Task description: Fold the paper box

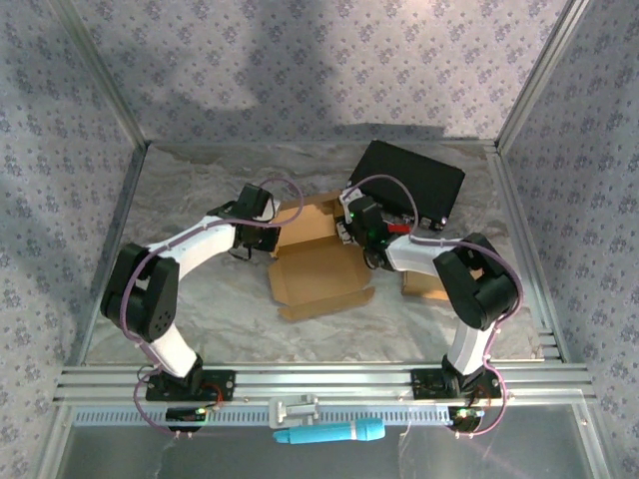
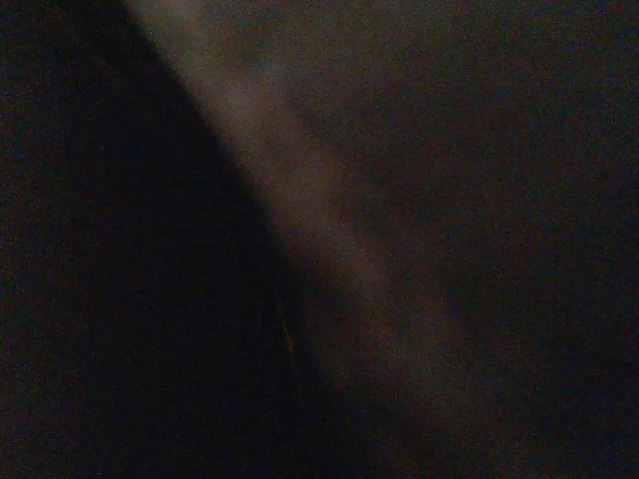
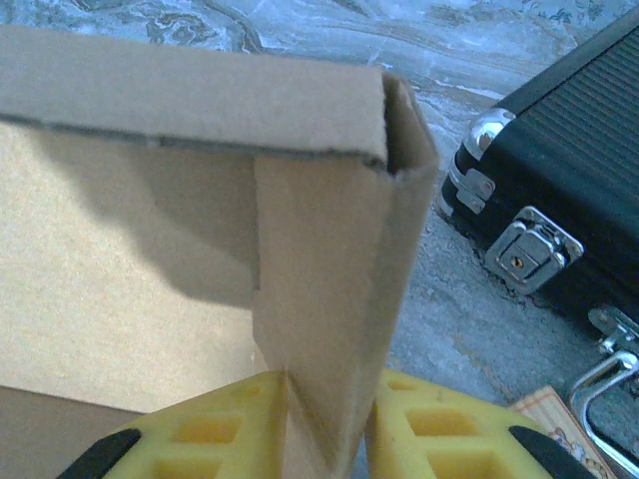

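Two yellow fingers (image 3: 212,427) of the right gripper (image 3: 325,431) straddle a raised side wall of the paper box (image 3: 140,269), which lies open on the table (image 1: 200,299) between both arms, the left gripper (image 1: 258,238) closed at its left edge; wall-folding seems underway, and the next move calls for tucking that wall inward.

1. Left arm (image 1: 195,244): white links, bulky black joints, lilac cable (image 1: 290,188) looped alongside.
2. Right arm (image 1: 464,344): same white-and-black build, its own lilac loop.
3. Right gripper (image 3: 327,434): yellow fingers (image 3: 439,439) with hollow cells, black pads (image 3: 544,451).
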Robot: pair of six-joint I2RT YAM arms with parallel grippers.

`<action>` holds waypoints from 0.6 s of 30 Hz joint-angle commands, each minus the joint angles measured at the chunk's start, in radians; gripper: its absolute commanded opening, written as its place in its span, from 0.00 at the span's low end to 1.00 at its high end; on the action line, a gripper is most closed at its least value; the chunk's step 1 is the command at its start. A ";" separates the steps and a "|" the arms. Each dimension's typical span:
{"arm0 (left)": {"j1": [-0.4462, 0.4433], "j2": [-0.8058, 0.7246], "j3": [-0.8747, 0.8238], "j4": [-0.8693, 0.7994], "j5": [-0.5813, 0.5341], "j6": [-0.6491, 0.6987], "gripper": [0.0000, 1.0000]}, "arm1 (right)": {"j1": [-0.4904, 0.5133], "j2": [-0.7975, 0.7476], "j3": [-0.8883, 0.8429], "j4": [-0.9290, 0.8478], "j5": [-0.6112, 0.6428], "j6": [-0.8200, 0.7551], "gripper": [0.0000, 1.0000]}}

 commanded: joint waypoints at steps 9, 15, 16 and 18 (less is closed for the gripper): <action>-0.009 0.036 0.051 -0.098 0.021 0.013 0.00 | 0.006 0.037 0.086 -0.067 0.056 0.028 0.12; -0.011 0.048 0.086 -0.126 0.006 -0.048 0.00 | 0.081 0.105 0.241 -0.388 0.417 0.111 0.00; -0.011 0.049 0.088 -0.125 0.005 -0.057 0.00 | 0.093 0.121 0.285 -0.459 0.466 0.150 0.00; -0.010 0.050 0.090 -0.124 0.005 -0.075 0.00 | 0.115 0.140 0.331 -0.551 0.551 0.227 0.00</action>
